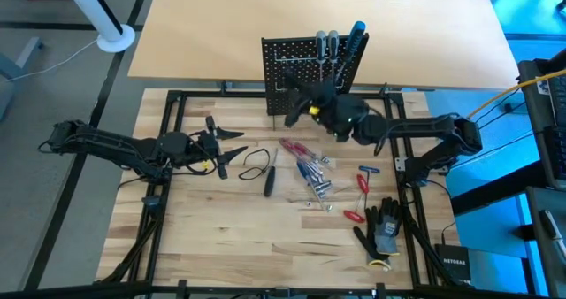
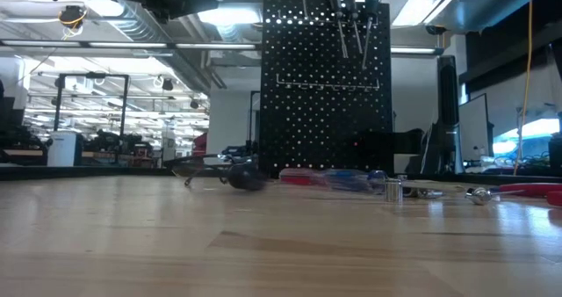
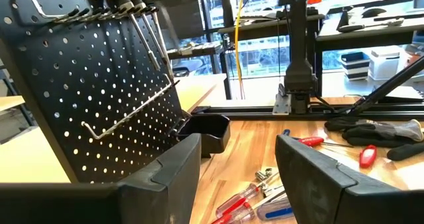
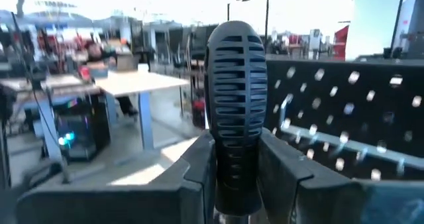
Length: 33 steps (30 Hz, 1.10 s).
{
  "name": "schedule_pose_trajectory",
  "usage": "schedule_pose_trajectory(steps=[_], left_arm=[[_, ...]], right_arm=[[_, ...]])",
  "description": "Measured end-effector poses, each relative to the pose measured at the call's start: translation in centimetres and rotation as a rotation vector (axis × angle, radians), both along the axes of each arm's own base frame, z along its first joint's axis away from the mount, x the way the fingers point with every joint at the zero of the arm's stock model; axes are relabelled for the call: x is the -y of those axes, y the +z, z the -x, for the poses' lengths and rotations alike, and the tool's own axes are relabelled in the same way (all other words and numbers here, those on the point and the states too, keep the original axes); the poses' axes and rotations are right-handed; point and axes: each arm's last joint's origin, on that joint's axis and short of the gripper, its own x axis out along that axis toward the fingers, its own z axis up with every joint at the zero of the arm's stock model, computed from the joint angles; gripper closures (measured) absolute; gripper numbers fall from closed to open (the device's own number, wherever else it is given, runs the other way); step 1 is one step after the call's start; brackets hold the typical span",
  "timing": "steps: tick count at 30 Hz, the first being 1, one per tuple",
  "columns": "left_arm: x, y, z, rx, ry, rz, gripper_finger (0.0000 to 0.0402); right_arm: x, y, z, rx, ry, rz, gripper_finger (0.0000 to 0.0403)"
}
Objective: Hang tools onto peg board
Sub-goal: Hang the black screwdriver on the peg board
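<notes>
The black peg board (image 1: 311,76) stands upright at the table's far middle, with grey- and blue-handled screwdrivers (image 1: 340,42) hanging from its top row, shafts (image 2: 351,33) down. My right gripper (image 4: 235,159) is just in front of the board (image 4: 344,118), raised, and shut on a dark grey ribbed screwdriver handle (image 4: 236,85). My left gripper (image 3: 238,177) waits open at the table's left (image 1: 225,146), facing the board (image 3: 99,85). Red and blue screwdrivers (image 1: 305,162) and a black one (image 1: 271,179) lie flat on the table's middle. My right gripper pinches the lower part of the ribbed handle (image 4: 235,168) between its two fingers (image 4: 199,164). The fingers are about level, reaching in from the table's right. The handle stands upright with its rounded end above the fingers, clear of the table. The gripper hides the shaft.
Black gloves (image 1: 382,233) and small red-handled tools (image 1: 361,197) lie at the near right. A small black cup (image 3: 209,132) sits at the board's foot. Loose metal bits (image 1: 320,191) and a pair of black-framed glasses (image 1: 256,164) lie mid-table.
</notes>
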Motion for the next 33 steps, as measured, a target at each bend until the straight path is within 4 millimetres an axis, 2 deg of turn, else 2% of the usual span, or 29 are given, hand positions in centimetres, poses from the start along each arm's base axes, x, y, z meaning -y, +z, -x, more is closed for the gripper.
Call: schedule_pose_trajectory(steps=[5,16,25,28,33], left_arm=[[0.0,0.0,0.0,0.001,0.000,0.000,0.0217],[-0.6,-0.1,-0.1,0.000,0.033,0.016,0.0217],[-0.7,-0.7,-0.8,-0.031,0.039,0.007,0.0217],[-0.7,-0.9,-1.0,-0.036,0.039,-0.005,0.0217],[-0.7,-0.9,-1.1,-0.033,0.039,-0.013,0.0217]], right_arm=[[2.1,0.5,0.0,0.093,0.023,0.034,0.0316],[4.2,-0.3,-0.8,0.154,0.032,0.078,0.0316],[6.0,0.1,-0.3,0.189,0.047,0.128,0.0316],[6.0,0.2,-0.8,0.197,0.079,0.144,0.0316],[6.5,0.3,-2.7,0.143,0.086,0.163,0.0316]])
